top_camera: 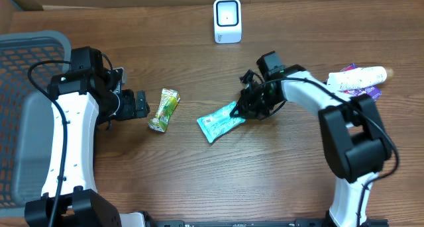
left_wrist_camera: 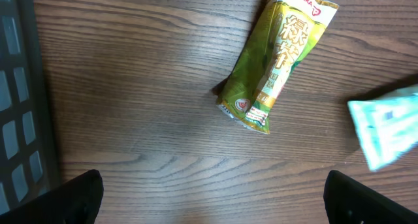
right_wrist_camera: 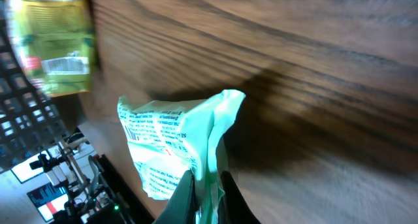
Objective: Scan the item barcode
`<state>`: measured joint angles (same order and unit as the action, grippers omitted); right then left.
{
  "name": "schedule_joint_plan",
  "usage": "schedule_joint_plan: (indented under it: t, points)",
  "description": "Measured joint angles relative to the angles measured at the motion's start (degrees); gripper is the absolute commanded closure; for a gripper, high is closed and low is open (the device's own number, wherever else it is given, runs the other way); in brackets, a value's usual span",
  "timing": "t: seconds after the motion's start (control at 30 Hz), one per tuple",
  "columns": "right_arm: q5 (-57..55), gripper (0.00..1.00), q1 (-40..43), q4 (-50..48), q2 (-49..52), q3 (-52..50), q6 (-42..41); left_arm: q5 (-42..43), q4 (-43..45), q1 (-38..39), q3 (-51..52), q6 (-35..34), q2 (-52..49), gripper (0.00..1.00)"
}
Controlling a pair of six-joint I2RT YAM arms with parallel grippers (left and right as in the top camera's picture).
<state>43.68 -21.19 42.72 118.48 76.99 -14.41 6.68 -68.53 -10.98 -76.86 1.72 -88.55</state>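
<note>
Right hand [top_camera: 239,111] clamps the packet's [top_camera: 217,122] edge, well short of the scanner [top_camera: 227,20], seemingly to carry its barcode there; left hand [top_camera: 141,104] gapes empty.

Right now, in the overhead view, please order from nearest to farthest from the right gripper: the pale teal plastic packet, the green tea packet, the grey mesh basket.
1. pale teal plastic packet: pinched in the right gripper, mid-table.
2. green tea packet: to its left, lying free.
3. grey mesh basket: far left edge.
</note>
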Motion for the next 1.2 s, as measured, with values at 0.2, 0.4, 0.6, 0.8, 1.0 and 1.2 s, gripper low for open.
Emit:
schedule_joint_plan:
  t: [0.2, 0.4, 0.6, 0.8, 1.0, 1.2]
  points:
    - [3.93, 0.96, 4.87, 0.46, -12.57, 2.10, 1.20, 0.00, 0.00, 0.00, 0.00, 0.00, 0.00, 0.00]
    - [6.01, 0.96, 9.81, 1.44, -24.48, 4.42, 0.11, 0.02, 0.00, 0.00, 0.00, 0.00, 0.00, 0.00]
    - [0.74, 0.96, 9.84, 12.85, -26.05, 14.53, -0.59, 0.00, 0.00, 0.00, 0.00, -0.02, 0.00, 0.01]
    - [-4.98, 0.96, 8.61, 18.23, -26.32, 27.50, 0.55, 0.00, 0.00, 0.00, 0.00, -0.02, 0.00, 0.00]
    - [-12.50, 0.96, 4.81, 18.10, -26.73, 29.83, 0.98, 0.00, 0.00, 0.00, 0.00, 0.00, 0.00, 0.00]
    - [-39.12, 0.96, -4.98, 13.62, -26.47, 29.83, 1.44, 0.00, 0.00, 0.00, 0.00, 0.00, 0.00, 0.00]
